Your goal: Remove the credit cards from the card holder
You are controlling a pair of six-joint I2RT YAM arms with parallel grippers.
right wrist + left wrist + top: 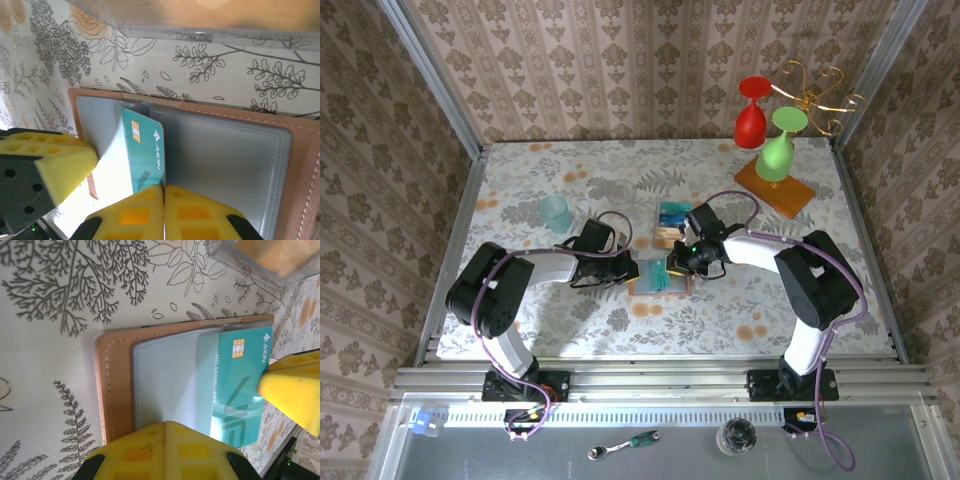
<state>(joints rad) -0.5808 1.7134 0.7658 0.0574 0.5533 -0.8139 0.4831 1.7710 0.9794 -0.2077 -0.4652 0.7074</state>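
Observation:
The card holder (650, 284) lies open on the table, with a tan rim (117, 390) and grey-blue pockets (225, 160). A blue-teal credit card (235, 385) sticks partway out of one pocket. My right gripper (163, 186) is shut on that card's (142, 145) edge, and one of its yellow fingers (292, 390) shows beside the card. My left gripper (166, 422) is shut with nothing between its pads, its tips resting on the other grey-blue pocket panel. From above, the left gripper (632, 268) and the right gripper (672, 268) are apart over the holder.
Just behind the holder, a clear tray (670, 225) holds something flat and orange-tan (270, 252). A teal cup (556, 212) stands at the back left. An orange wooden slab (775, 185) with a goblet rack, a red goblet (751, 118) and a green goblet (779, 148) stands at the back right.

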